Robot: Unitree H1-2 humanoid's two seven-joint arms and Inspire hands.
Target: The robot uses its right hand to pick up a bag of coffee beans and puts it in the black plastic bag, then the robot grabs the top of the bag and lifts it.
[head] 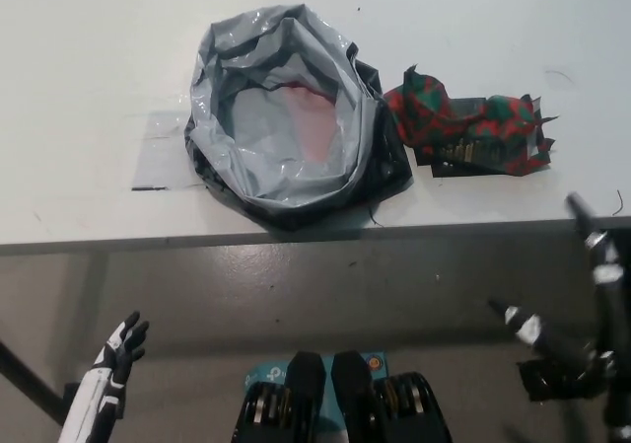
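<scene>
Head view, looking steeply down on the white surface point(89, 88). The black plastic bag point(286, 117) lies near the centre of the surface, its mouth spread wide and facing up, the glossy rim rolled outward so that the pale lining and a faint reddish patch inside are exposed; I judge this open posture is what lets a package be dropped in from above without a second hand holding the rim. The bag of coffee beans point(463, 125), wrapped in red and green with a dark printed panel along its lower edge, lies flat at three o'clock from the plastic bag, just beside it and possibly touching its rim; it is not yet inside. Its place on that side puts it within the shorter reach of my right hand point(577, 310), which hangs off the surface edge at about five o'clock from the coffee bag, fingers apart and holding nothing, so the pickup has not begun. My left hand point(123, 349) rests low at seven o'clock, below the surface edge, fingers loosely spread and empty. A strip of clear tape point(158, 152) lies at nine o'clock of the plastic bag, meeting its edge, perhaps anchoring it.
</scene>
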